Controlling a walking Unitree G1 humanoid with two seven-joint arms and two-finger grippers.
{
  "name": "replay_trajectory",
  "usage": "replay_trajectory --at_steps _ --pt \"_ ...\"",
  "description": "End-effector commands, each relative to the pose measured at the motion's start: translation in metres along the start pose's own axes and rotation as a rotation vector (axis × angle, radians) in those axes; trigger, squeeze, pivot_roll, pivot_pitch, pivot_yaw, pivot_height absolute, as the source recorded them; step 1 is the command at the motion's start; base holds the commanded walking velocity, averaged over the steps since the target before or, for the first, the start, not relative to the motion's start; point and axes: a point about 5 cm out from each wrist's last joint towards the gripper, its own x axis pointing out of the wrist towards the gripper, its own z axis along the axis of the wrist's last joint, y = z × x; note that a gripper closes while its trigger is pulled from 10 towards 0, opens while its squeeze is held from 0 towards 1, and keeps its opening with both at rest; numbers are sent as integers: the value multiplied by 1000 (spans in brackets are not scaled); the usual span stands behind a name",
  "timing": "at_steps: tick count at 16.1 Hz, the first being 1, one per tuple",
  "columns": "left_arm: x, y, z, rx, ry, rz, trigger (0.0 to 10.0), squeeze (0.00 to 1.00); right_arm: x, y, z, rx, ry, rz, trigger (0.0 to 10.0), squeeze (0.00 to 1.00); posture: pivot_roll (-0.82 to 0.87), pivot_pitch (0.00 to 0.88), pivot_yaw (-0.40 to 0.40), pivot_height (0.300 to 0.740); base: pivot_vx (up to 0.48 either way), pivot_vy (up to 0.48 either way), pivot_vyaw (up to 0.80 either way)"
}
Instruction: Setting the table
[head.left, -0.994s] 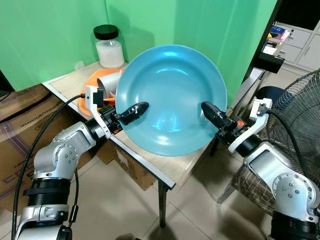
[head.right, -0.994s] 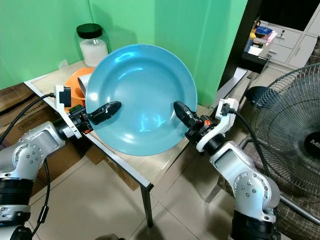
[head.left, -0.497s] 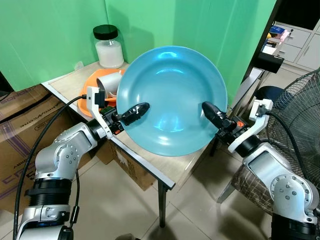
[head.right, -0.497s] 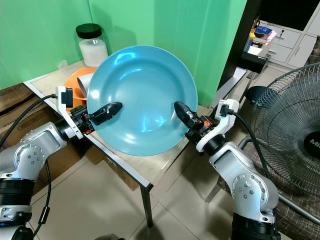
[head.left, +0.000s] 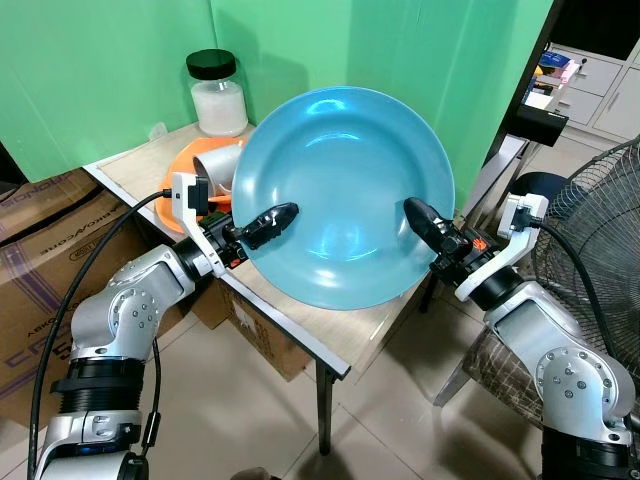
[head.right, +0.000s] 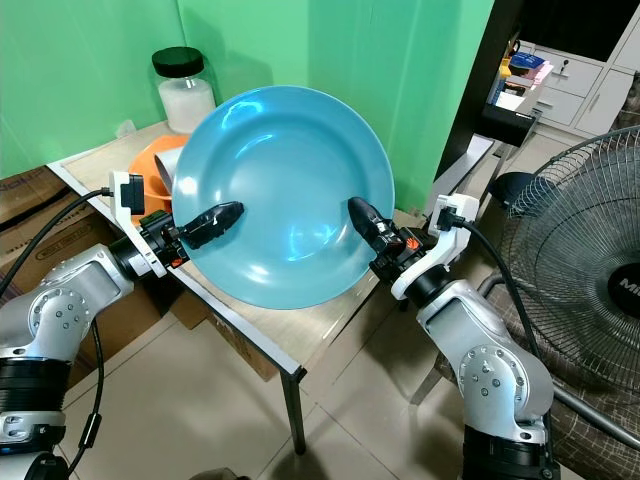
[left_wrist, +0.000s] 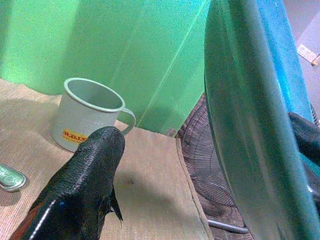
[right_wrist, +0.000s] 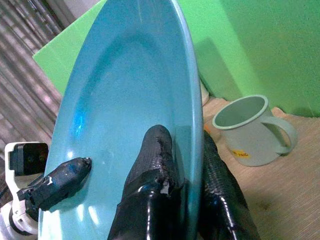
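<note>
Holding the large round blue plate (head.left: 342, 195) up over the small wooden table (head.left: 300, 318), right gripper clamped on the rim, left gripper open around the opposite rim. Compared with half a second ago: held almost still, not yet lowered to a place setting. Left gripper (head.left: 268, 224) open around the rim on the side above the orange bowl (head.left: 176, 190); right gripper (right_wrist: 176, 172) with fingers closed either side of the rim at the table's far edge. Facing the camera with its hollow, standing steeply on edge, no long axis as a disc. Behind it on the table: pale enamel mug (left_wrist: 86, 119), black-lidded jar (head.left: 218, 93).
</note>
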Motion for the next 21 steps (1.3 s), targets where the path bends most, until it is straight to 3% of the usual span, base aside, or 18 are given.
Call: replay_trajectory --at_steps 1,2,3,4,6,7,8,9,10,11,12,21 --pt "5 2 -10 63 92 88 4745 0 6 7 0 -79 19 20 0 0 46 0 21 740 0 0 0" --pt "5 3 -12 75 110 102 10000 12 6 6 0 -83 15 15 0 0 45 0 23 740 0 0 0" --pt "6 3 -12 40 99 107 10000 1000 6 6 1 -88 11 8 0 0 45 0 23 740 0 0 0" --pt "7 1 -6 1 60 92 10000 1000 6 3 2 -106 -3 -17 0 0 43 0 27 740 0 0 0" --pt "6 -5 0 30 46 67 10000 1000 6 0 7 -123 -38 -47 0 0 43 0 27 740 0 0 0" --pt "6 -6 1 15 33 55 10000 886 6 -1 8 -128 -45 -51 0 0 45 0 28 740 0 0 0" --pt "7 -7 2 -1 26 46 10000 886 6 -1 9 -128 -47 -52 0 0 45 0 28 740 0 0 0" --pt "8 -8 3 -31 12 30 10000 0 6 -1 9 -128 -49 -46 0 0 45 0 28 740 0 0 0" --pt "8 -7 0 -46 22 31 10000 0 7 1 10 -123 -55 -33 0 0 46 0 27 740 0 0 0" --pt "8 -5 -2 -48 36 51 3216 0 8 2 10 -117 -61 -26 0 0 46 0 27 740 0 0 0" --pt "7 -3 -4 -52 40 62 0 0 8 2 10 -114 -64 -23 0 0 46 0 27 740 0 0 0" --pt "6 -9 8 -125 -42 -25 0 0 6 5 8 -61 -75 11 0 0 46 0 33 740 0 0 0"
